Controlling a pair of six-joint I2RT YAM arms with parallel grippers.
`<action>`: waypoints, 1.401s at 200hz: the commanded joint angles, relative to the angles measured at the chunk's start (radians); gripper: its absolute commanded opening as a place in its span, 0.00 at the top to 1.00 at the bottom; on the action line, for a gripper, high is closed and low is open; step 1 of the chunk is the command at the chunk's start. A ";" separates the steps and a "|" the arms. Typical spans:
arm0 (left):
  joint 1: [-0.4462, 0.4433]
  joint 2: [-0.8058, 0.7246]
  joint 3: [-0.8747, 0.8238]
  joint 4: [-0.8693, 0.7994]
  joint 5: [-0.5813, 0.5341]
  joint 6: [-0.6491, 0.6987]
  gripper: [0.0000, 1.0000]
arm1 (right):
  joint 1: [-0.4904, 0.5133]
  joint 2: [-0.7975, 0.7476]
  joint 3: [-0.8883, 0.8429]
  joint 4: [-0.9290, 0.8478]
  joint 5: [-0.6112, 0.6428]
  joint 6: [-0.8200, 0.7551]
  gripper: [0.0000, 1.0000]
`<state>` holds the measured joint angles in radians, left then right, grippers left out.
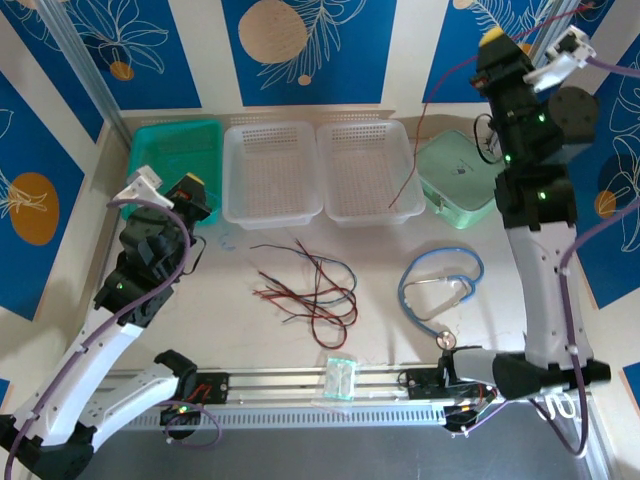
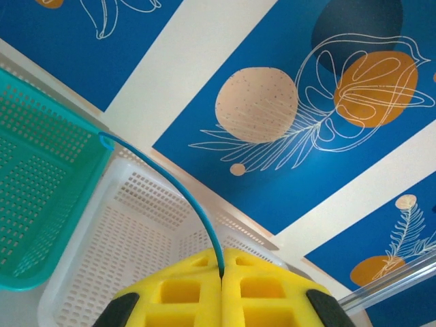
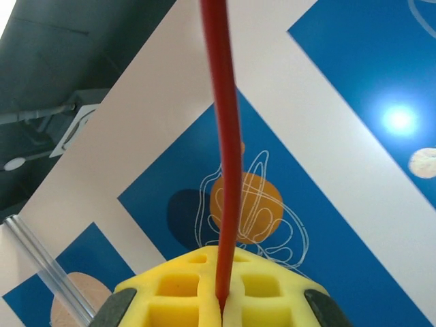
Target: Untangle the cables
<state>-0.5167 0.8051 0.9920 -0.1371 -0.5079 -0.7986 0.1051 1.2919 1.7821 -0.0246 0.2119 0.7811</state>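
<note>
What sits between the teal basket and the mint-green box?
A white basket and a second white basket, side by side, in the top view.

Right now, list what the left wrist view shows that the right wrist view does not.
Left wrist: the left pincer shut on a blue cable that arcs toward the teal basket, white basket beside it. Right wrist: the right pincer shut on a red cable running straight up, dark ceiling behind. Both: yellow fingers and blue patterned wall.

The cables [image 1: 318, 295] are red, black and blue; one basket [image 1: 175, 127] is teal
</note>
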 commanded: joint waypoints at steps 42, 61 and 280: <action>0.007 -0.017 -0.021 -0.034 0.058 -0.043 1.00 | 0.013 0.250 0.199 0.087 -0.036 0.009 1.00; 0.007 -0.021 -0.029 -0.038 0.061 -0.048 1.00 | 0.020 0.320 0.196 0.077 -0.027 -0.022 1.00; 0.007 0.012 0.083 -0.198 0.140 0.062 1.00 | 0.180 0.975 0.385 -0.741 0.118 -0.393 0.27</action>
<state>-0.5159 0.8177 1.0271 -0.3084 -0.3954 -0.7837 0.3031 2.3394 2.1338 -0.6804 0.3954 0.4187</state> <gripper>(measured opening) 0.049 0.556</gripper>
